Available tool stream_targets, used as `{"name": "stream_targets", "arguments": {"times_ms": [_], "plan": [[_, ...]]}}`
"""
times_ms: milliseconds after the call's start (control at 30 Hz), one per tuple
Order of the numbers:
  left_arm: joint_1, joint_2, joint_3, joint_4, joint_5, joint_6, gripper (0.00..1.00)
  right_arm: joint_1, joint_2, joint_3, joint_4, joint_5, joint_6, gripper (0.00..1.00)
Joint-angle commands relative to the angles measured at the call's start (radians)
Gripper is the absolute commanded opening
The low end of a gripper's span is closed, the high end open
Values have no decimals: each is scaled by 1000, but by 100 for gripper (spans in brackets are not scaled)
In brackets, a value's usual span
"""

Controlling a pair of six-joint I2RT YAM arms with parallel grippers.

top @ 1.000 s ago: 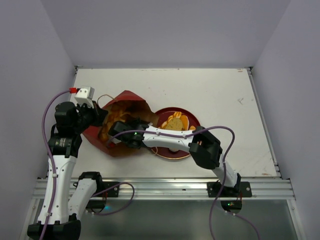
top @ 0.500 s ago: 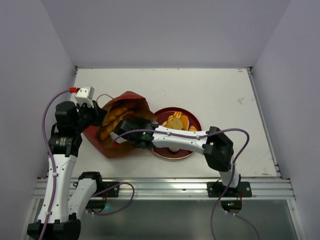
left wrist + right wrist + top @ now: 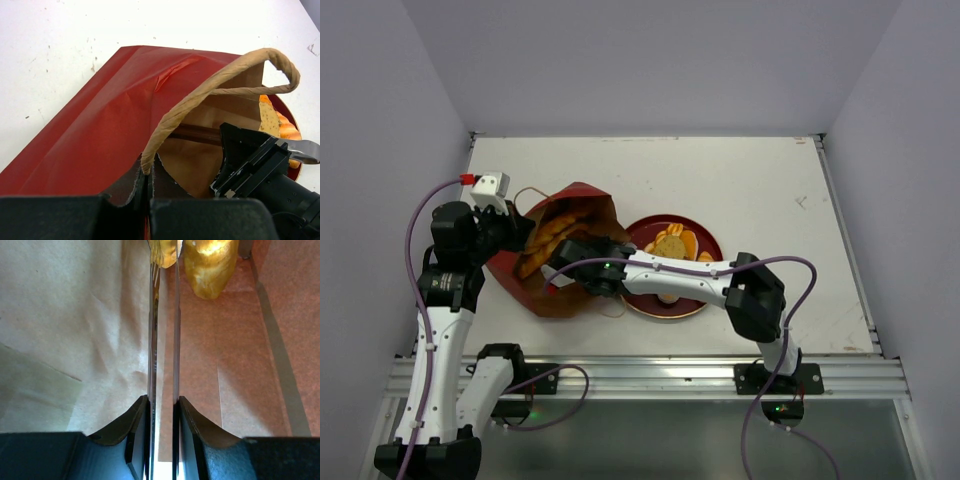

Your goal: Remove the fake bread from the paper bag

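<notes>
Moved since 1 second ago: the right arm [image 3: 670, 278] stretches further out, its elbow now nearer the right of the top view, and the loaves in the bag mouth show more plainly.

Item 1, paper bag [image 3: 575, 198]: dark red outside, brown inside. It lies on its side left of centre on the worktop [image 3: 760, 180], mouth facing the lower right. 1 tan cord handle [image 3: 227, 75] arcs over the mouth in the left wrist view.

Item 2, fake bread [image 3: 542, 240]: long golden loaves inside the bag, seen through the mouth. In the right wrist view, 1 glossy golden piece [image 3: 210, 265] lies at the far end of the brown interior. More pieces sit on the round dark-red plate [image 3: 695, 224], just right of the bag.

Item 3, left tool [image 3: 148, 190]: clamped fully together on the bag's torn rim, at the foot of the cord handle.

Item 4, right tool [image 3: 164, 270]: inside the bag, fingers almost together with a thin slit between them. The tips reach golden bread at the top edge of the frame. Whether anything is gripped cannot be told.
</notes>
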Motion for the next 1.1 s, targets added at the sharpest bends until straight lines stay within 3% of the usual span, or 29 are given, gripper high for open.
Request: {"name": "stream_targets", "arguments": {"times_ms": [0, 67, 600, 1067], "plan": [[6, 4, 17, 18, 25, 14, 0, 4, 18, 60, -24, -2, 13, 23], [8, 5, 19, 19, 31, 9, 0, 4, 26, 66, -27, 1, 10, 29], [8, 5, 22, 24, 50, 4, 0, 4, 32, 72, -23, 3, 18, 43], [8, 1, 28, 14, 48, 6, 0, 4, 48, 92, 7, 7, 12, 46]]}}
